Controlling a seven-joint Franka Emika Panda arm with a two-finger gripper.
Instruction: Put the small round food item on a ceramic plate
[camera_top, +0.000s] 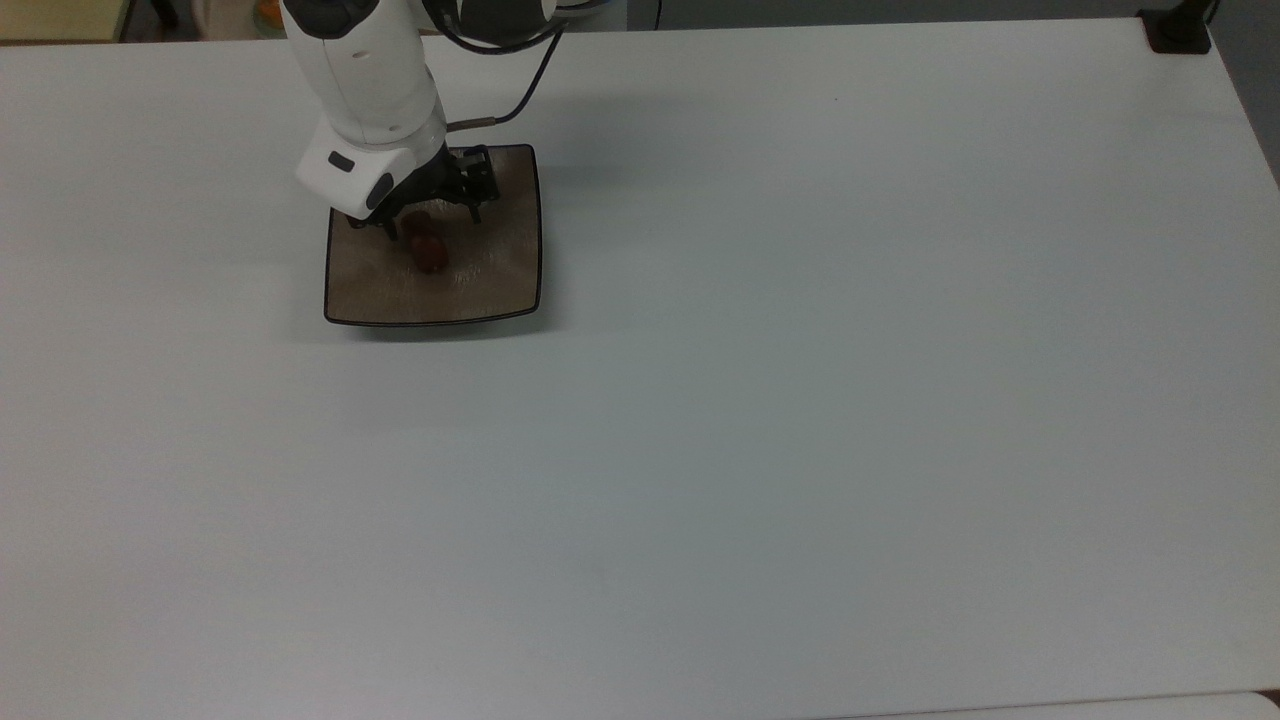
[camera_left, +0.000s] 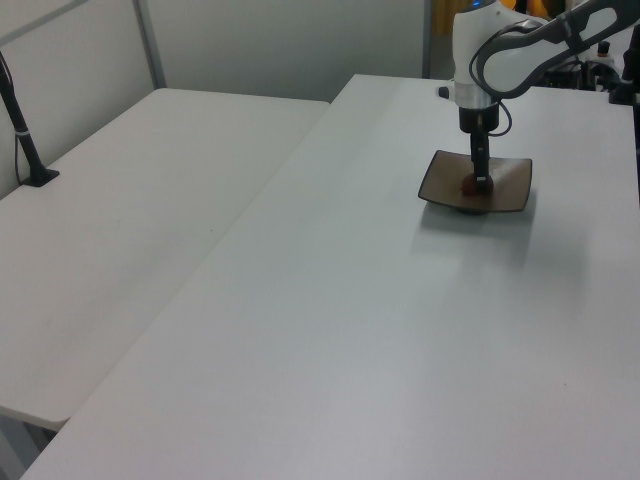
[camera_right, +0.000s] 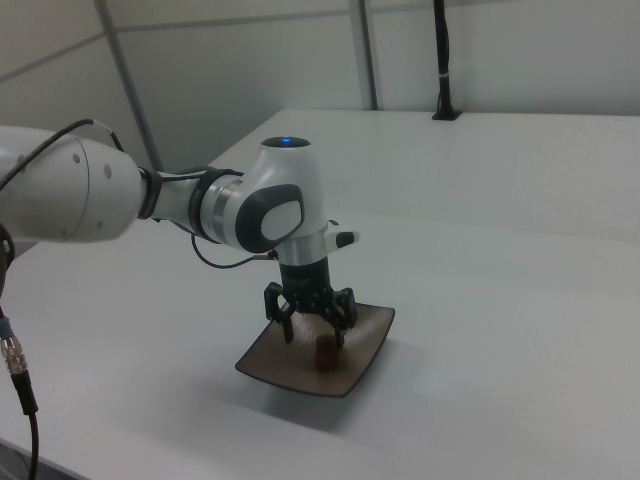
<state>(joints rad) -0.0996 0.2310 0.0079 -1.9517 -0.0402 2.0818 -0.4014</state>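
A wide white table (camera_top: 800, 420) lies bare in the foreground of the top view. Toward its far left in the top view sits a square, glossy tan-brown ceramic plate (camera_top: 490, 280) with a thin dark rim and upturned corners. A small dark reddish-brown rounded lump of food (camera_top: 430, 254) rests on the plate's middle, seen too in the right view (camera_right: 325, 354). Just above it hangs the black two-finger gripper (camera_right: 313, 333) of a white robot arm (camera_top: 365, 90), its fingers (camera_right: 286, 322) spread apart on either side of the lump and not clasping it. In the left view a second white table (camera_left: 130, 230) stands beside the first.
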